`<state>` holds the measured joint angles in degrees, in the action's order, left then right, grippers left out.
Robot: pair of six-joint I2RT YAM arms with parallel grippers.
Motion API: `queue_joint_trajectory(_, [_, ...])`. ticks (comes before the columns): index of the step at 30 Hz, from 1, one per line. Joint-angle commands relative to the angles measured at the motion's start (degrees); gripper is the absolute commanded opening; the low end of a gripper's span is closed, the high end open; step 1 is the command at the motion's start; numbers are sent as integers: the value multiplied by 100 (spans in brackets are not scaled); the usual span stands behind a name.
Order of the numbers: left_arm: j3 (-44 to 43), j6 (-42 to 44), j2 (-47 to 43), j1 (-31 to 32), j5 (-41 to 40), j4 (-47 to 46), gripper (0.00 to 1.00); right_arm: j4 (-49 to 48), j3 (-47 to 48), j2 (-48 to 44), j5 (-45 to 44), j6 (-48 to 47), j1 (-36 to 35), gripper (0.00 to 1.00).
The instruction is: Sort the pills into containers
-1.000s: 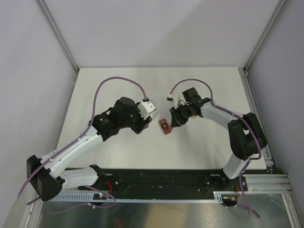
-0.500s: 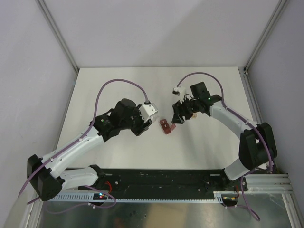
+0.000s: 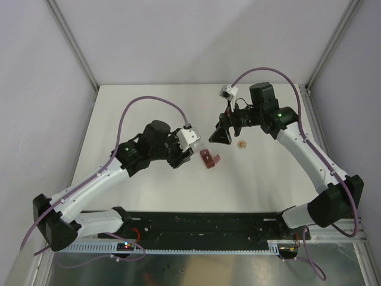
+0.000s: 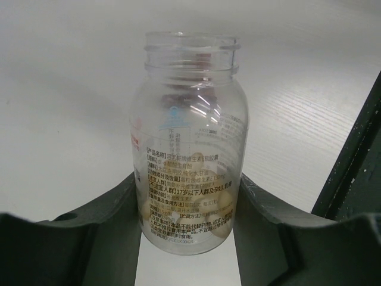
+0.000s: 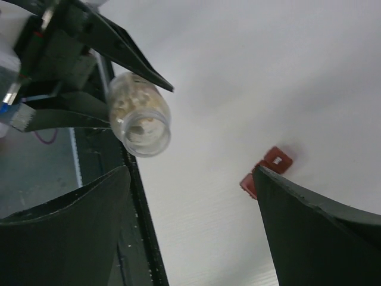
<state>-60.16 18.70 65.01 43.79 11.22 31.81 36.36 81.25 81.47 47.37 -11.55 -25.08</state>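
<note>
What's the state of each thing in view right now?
Bottle: uncapped, held, some pills at the bottom.
Left gripper: shut on bottle.
Right gripper: open, empty, above the table.
Strip: on table, apart from both grippers; lids unclear.
Round piece: loose on table, maybe the cap.

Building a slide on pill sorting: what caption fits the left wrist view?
Left pincer grips an uncapped clear bottle, pale pills at its bottom, white table behind.

Glossy clear plastic bottle (image 4: 187, 143), matt table (image 3: 149, 113)
</note>
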Motion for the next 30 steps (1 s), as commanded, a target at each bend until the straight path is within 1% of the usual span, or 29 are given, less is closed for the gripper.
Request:
queue_joint_trajectory(1, [-342,167,70,136,91,-190,0,127,350,102,667,436,-61,91])
queue_joint_trajectory(4, [-376,167,100,220,-15,-216,0,52,426,205,863,587,-130,92])
queue_joint_trajectory(14, [-535,116,274,372,-228,-273,0,-85,385,505,1012,751,-457,95])
queue_joint_trajectory(18, [-575,97,310,434,-282,-282,0,-141,366,665,1066,810,-520,92])
queue_joint_trajectory(25, [-599,62,319,481,-322,-300,0,-223,382,861,1193,880,-565,76])
queue_joint_trajectory(27, [-604,52,321,494,-311,-301,0,-221,382,892,1236,875,-576,68])
queue_joint_trajectory(29, [-613,26,315,500,-304,-308,0,-216,371,913,1274,874,-588,57])
queue_joint_trajectory(30, [-617,10,313,504,-296,-316,0,-208,368,918,1300,874,-595,50])
